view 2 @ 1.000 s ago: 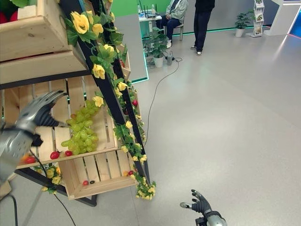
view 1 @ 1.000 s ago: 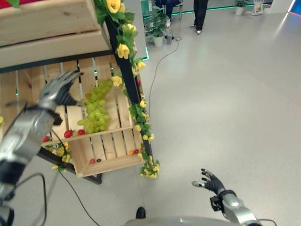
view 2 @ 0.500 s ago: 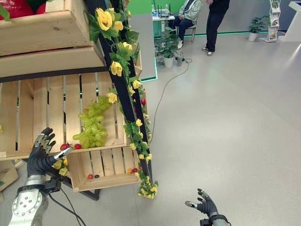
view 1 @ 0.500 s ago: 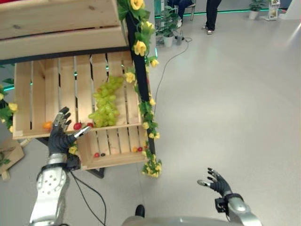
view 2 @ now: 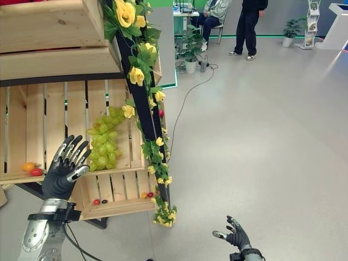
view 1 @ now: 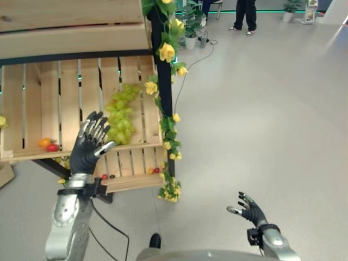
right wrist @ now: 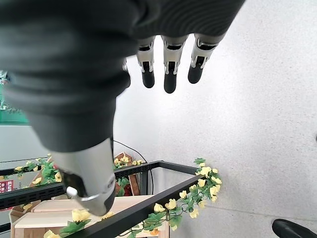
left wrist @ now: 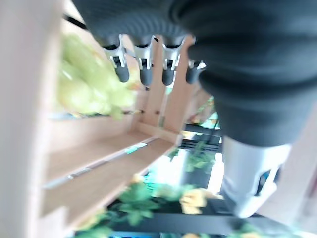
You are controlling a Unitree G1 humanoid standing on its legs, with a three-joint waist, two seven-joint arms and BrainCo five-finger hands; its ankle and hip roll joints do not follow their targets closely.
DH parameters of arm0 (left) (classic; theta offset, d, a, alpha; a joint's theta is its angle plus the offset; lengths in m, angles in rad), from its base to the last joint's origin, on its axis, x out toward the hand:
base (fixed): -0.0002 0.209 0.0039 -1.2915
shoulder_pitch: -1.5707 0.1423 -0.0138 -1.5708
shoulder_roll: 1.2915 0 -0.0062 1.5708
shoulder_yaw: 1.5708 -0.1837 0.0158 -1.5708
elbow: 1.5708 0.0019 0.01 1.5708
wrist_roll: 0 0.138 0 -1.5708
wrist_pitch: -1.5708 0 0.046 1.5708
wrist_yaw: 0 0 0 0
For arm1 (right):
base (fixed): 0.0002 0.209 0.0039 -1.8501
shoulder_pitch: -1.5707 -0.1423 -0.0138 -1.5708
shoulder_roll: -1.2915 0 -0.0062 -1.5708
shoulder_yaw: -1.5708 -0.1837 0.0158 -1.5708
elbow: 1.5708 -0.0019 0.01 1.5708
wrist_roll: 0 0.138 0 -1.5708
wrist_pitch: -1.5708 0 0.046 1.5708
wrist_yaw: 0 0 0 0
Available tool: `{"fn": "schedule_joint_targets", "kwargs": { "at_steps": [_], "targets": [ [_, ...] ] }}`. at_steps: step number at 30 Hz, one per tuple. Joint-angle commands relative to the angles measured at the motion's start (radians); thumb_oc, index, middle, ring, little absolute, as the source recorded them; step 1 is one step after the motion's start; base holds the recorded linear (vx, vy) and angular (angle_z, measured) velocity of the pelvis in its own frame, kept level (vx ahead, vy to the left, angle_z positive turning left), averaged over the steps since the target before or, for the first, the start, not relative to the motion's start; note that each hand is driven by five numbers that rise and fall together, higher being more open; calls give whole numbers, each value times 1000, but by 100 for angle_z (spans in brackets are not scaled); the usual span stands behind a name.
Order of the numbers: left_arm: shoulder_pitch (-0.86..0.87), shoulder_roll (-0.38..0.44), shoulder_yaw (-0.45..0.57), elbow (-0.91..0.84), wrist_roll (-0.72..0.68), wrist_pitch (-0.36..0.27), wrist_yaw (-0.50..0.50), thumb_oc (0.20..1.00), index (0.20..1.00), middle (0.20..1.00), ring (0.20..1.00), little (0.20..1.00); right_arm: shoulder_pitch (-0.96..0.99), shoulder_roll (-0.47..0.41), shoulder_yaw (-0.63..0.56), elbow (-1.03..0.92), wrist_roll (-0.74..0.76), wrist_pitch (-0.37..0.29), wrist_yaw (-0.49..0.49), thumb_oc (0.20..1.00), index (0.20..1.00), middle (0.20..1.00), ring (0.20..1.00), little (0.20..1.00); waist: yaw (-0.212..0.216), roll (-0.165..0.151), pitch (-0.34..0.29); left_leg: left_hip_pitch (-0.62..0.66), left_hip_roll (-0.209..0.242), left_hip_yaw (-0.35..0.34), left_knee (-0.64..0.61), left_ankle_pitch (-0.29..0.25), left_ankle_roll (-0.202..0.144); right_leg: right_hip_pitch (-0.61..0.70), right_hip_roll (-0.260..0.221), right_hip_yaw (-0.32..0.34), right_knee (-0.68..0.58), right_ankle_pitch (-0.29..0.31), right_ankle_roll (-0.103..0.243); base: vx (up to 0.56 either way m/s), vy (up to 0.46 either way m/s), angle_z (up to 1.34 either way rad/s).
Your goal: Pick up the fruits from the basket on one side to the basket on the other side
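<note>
A bunch of green grapes [view 1: 121,112] lies in the slanted wooden crate [view 1: 60,92] of the stand, against its lower lip. My left hand [view 1: 90,145] is raised in front of the crate's lower edge, just left of and below the grapes, fingers spread and open, holding nothing. In the left wrist view the grapes [left wrist: 89,82] show past the fingertips [left wrist: 144,69]. A small orange fruit [view 1: 44,142] and a red one [view 1: 53,147] rest at the crate's lower left. My right hand [view 1: 250,207] hangs low over the floor at the right, open and empty.
A smaller crate [view 1: 133,171] below holds small red [view 1: 104,176] and orange [view 1: 150,170] fruits. A black post with a yellow flower garland [view 1: 166,98] runs down the stand's right side. Another wooden crate [view 2: 49,32] sits above. People [view 2: 247,24] and a potted plant [view 2: 190,51] stand far back.
My left hand has come down and back from beside the grapes to the crate's lower edge. The view has shifted slightly. The right hand stays low.
</note>
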Motion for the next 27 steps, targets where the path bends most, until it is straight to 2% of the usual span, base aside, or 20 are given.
{"fn": "schedule_joint_targets", "kwargs": {
  "at_steps": [1, 5, 6, 7, 9, 10, 11, 12, 13, 15, 16, 17, 18, 20, 23, 25, 27],
  "targets": [
    [-12, 54, 12, -91, -31, -65, -64, 1000, 1000, 1000, 1000, 1000, -36, 3, -5, -43, 29, -59, 14, 1000, 1000, 1000, 1000, 1000, 5, -32, -33, 14, -22, -1, 1, -88, 47, -25, -46, 9, 5, -16, 68, 7, 60, -9],
    [-43, 89, -72, -105, -52, -51, -96, 1000, 1000, 1000, 1000, 1000, -60, -4, -8, -38, 31, -66, 2, 1000, 1000, 1000, 1000, 1000, -4, -38, -33, 18, -36, 15, 3, -90, 63, -46, -53, 42, 5, 4, 79, -35, 78, -10],
    [-53, 94, -95, -110, -56, -49, -104, 1000, 1000, 1000, 1000, 1000, -71, -11, -6, -38, 30, -68, 0, 1000, 1000, 1000, 1000, 1000, 2, -41, -28, 18, -52, -23, 17, -99, 73, -57, -52, 67, 5, 12, 78, -88, 76, -36],
    [-67, 95, -127, -111, -57, -45, -106, 1000, 1000, 1000, 1000, 1000, -95, -20, 2, -34, 26, -69, -2, 1000, 1000, 1000, 1000, 1000, 11, -47, -23, 9, -87, -90, 53, -123, 82, -73, -53, 95, 5, 27, 74, -134, 90, -78],
    [-96, 93, -174, -123, -57, -40, -103, 1000, 1000, 1000, 1000, 1000, -141, -21, 25, -31, 15, -67, -9, 1000, 1000, 1000, 1000, 1000, 22, -59, -19, -3, -169, -252, 111, -165, 94, -122, -55, 174, 5, 65, 73, -121, 140, -131],
    [-140, 88, -243, -103, -85, -33, -97, 1000, 1000, 1000, 1000, 1000, -154, -28, 25, -31, 19, -66, -14, 1000, 1000, 1000, 1000, 1000, 5, -62, -14, -13, -210, -330, 121, -166, 109, -159, -49, 226, 6, 89, 76, -83, 140, -143],
    [-144, 88, -245, -100, -85, -35, -97, 1000, 1000, 1000, 1000, 1000, -154, -28, 23, -31, 19, -65, -14, 1000, 1000, 1000, 1000, 1000, 6, -61, -15, -14, -210, -331, 120, -164, 109, -160, -49, 225, 7, 90, 76, -155, 200, -149],
    [-168, 96, -285, -91, -95, -17, -99, 1000, 1000, 1000, 1000, 1000, -143, -27, 4, -33, 32, -67, -27, 1000, 1000, 1000, 1000, 1000, -27, -62, -18, -23, -202, -326, 109, -149, 113, -173, -53, 234, 6, 100, 86, -65, 102, -92],
    [-170, 96, -287, -89, -95, -19, -99, 1000, 1000, 1000, 1000, 1000, -142, -26, 3, -35, 32, -66, -27, 1000, 1000, 1000, 1000, 1000, -25, -62, -19, -23, -202, -325, 107, -148, 113, -175, -53, 235, 6, 100, 86, -88, 157, -46],
    [-182, 109, -307, -90, -101, -4, -98, 1000, 1000, 1000, 1000, 1000, -127, -14, -1, -36, 39, -64, -35, 1000, 1000, 1000, 1000, 1000, -49, -72, -29, -7, -184, -296, 62, -139, 126, -191, -51, 270, 5, 114, 107, -67, 145, -14],
    [-208, 119, -333, -81, -94, 0, -84, 1000, 1000, 1000, 1000, 1000, -124, -3, -4, -44, 43, -62, -49, 1000, 1000, 1000, 1000, 1000, -72, -86, -26, 3, -175, -267, 16, -119, 140, -222, -47, 309, 7, 138, 127, -88, 142, -39],
    [-210, 120, -334, -79, -94, -1, -85, 1000, 1000, 1000, 1000, 1000, -123, -2, -5, -45, 43, -61, -49, 1000, 1000, 1000, 1000, 1000, -67, -86, -27, 4, -174, -262, 13, -118, 140, -224, -46, 314, 8, 139, 127, -273, 181, -79],
    [-232, 130, -355, -59, -69, 1, -71, 1000, 1000, 1000, 1000, 1000, -122, 7, -10, -63, 47, -60, -58, 1000, 1000, 1000, 1000, 1000, -94, -104, -10, -16, -177, -232, 1, -106, 150, -280, -40, 357, 9, 187, 153, -189, 79, -76],
    [-244, 135, -360, -44, -51, 0, -61, 1000, 1000, 1000, 1000, 1000, -120, 13, -17, -82, 47, -58, -62, 1000, 1000, 1000, 1000, 1000, -96, -111, -4, -35, -176, -200, 1, -101, 151, -317, -42, 367, 14, 208, 168, -253, 73, -92],
    [-227, 140, -331, -13, -7, 7, -45, 1000, 1000, 1000, 1000, 1000, -114, 29, -31, -98, 41, -63, -72, 1000, 1000, 1000, 1000, 1000, -83, -100, 20, -38, -121, -84, 1, -104, 131, -345, -109, 131, 24, 200, 157, -139, 11, -123],
    [-209, 128, -316, 6, 1, 17, -36, 1000, 1000, 1000, 1000, 1000, -104, 33, -38, -120, 23, -67, -80, 1000, 1000, 1000, 1000, 1000, -77, -101, 29, -14, -97, -17, 1, -110, 122, -334, -141, 5, 45, 202, 150, -92, 14, -145],
    [-195, 113, -308, 25, 4, 28, -36, 1000, 1000, 1000, 1000, 1000, -77, 35, -58, -158, 19, -70, -80, 1000, 1000, 1000, 1000, 1000, -86, -104, 31, 2, -90, 20, 1, -113, 122, -311, -134, 29, 85, 189, 144, -97, 2, -125]
  ]
}}
